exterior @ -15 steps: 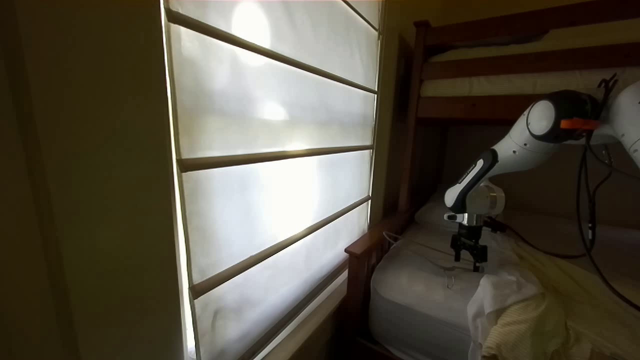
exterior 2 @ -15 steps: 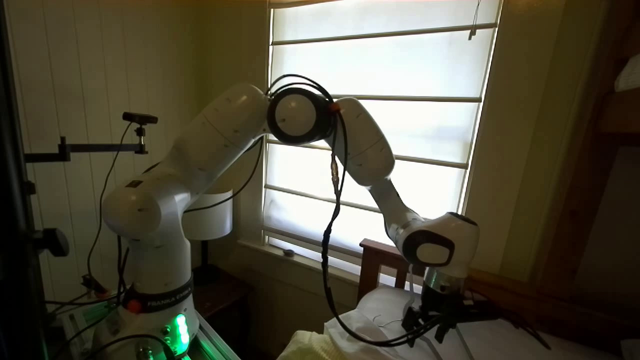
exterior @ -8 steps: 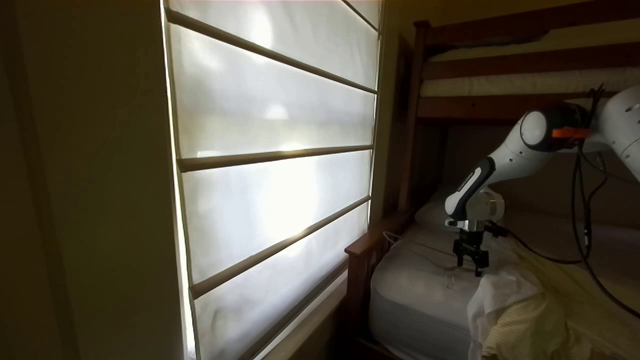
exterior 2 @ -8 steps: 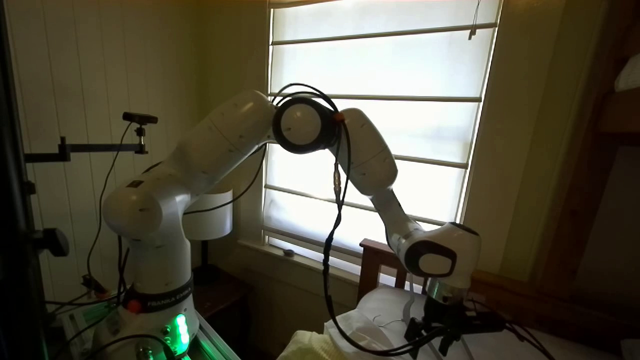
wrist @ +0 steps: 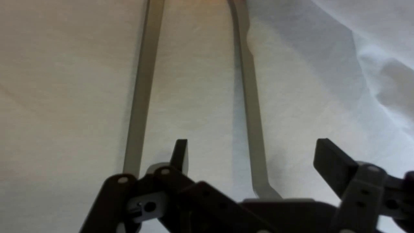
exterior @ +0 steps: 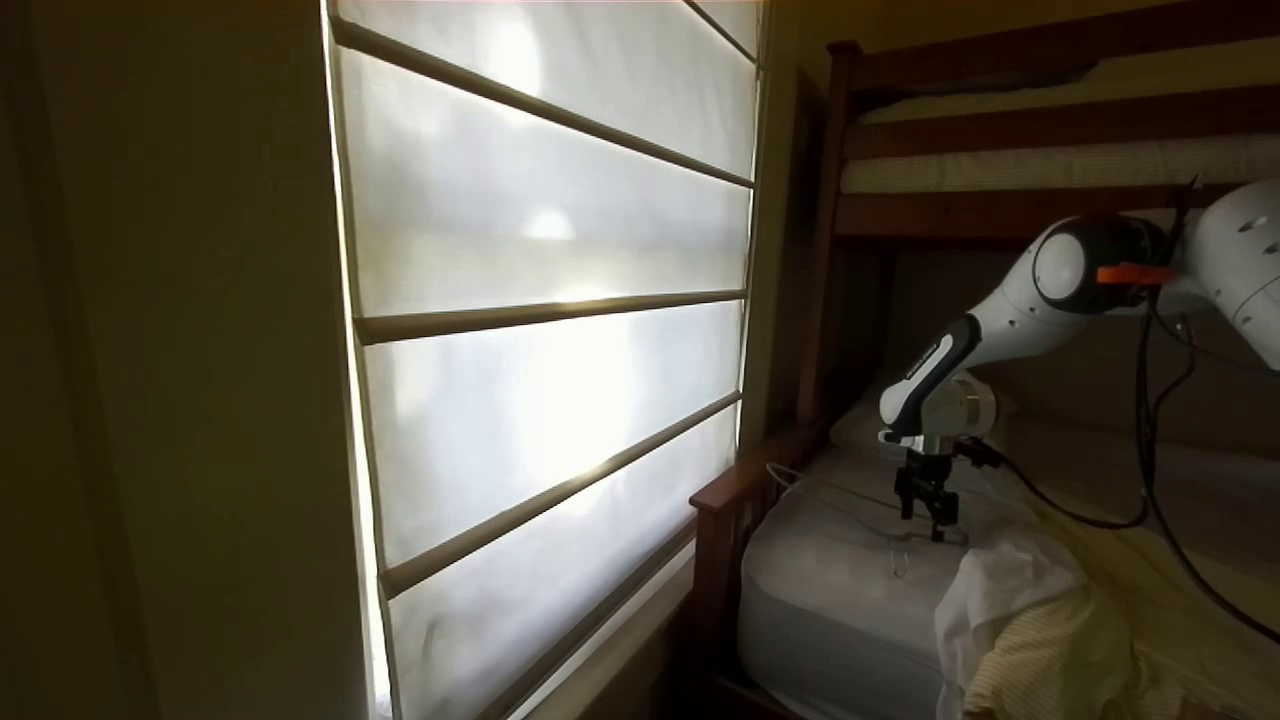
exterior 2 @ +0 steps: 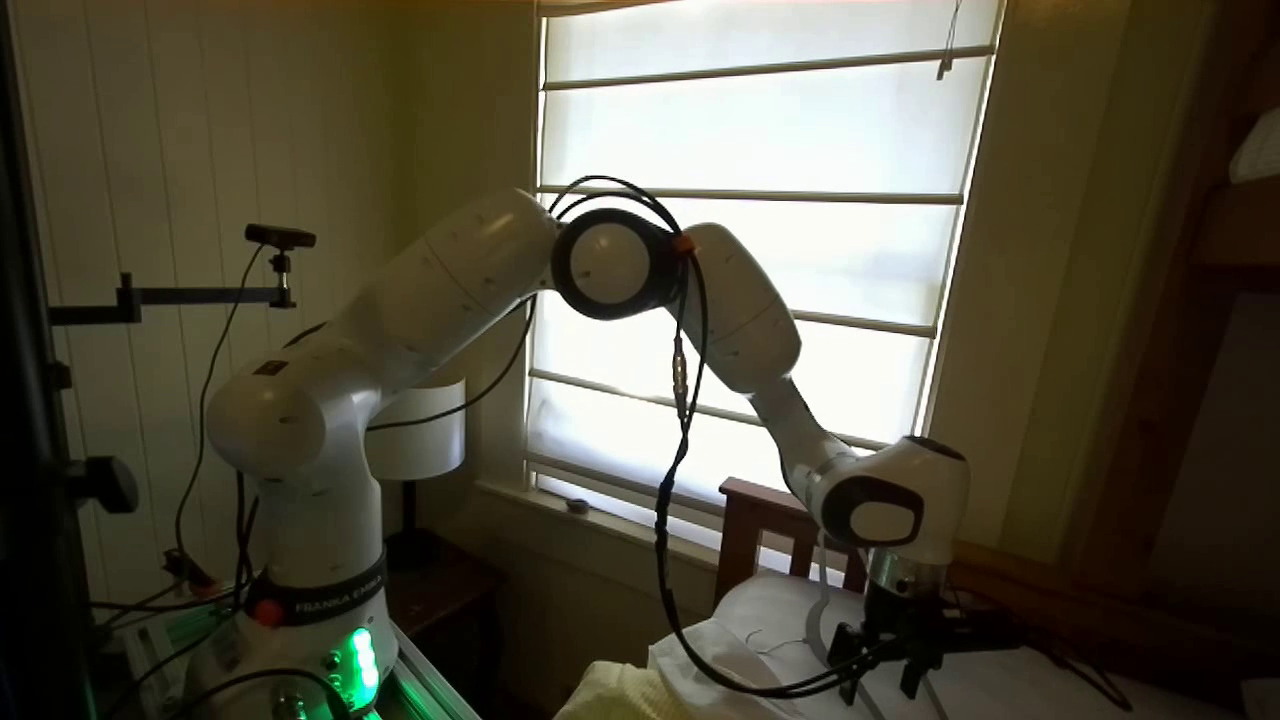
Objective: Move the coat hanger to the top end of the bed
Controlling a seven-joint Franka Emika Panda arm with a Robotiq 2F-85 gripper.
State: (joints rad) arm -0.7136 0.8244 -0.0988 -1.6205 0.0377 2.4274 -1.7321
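Note:
In the wrist view the coat hanger (wrist: pixel 255 129) shows as two grey-brown bars running lengthwise over the white sheet. My gripper (wrist: pixel 254 147) is open, with the right-hand bar between its spread fingers and apart from both; the left bar lies outside them. The lower ends of the bars pass behind the gripper body. In an exterior view the gripper (exterior: pixel 923 525) hangs downward, low over the mattress of the bed (exterior: pixel 840 600), near the hanger's thin wire hook (exterior: pixel 893 560). My gripper (exterior 2: pixel 880 688) partly covers the hanger in an exterior view as well.
A rumpled cream blanket (exterior: pixel 1060 640) and a white cloth (exterior: pixel 1000 590) lie beside the gripper. The wooden bed end (exterior 2: pixel 740 540) stands by the window blind (exterior 2: pixel 740 260), with a pale loop (exterior: pixel 783 472) at it. Black cables (exterior 2: pixel 660 520) droop from the arm. The upper bunk rail (exterior: pixel 940 212) is overhead.
The arm has come down at its elbow. My gripper dipped a little, then shifted left in one exterior view and right in another, staying open. The hanger has not visibly moved.

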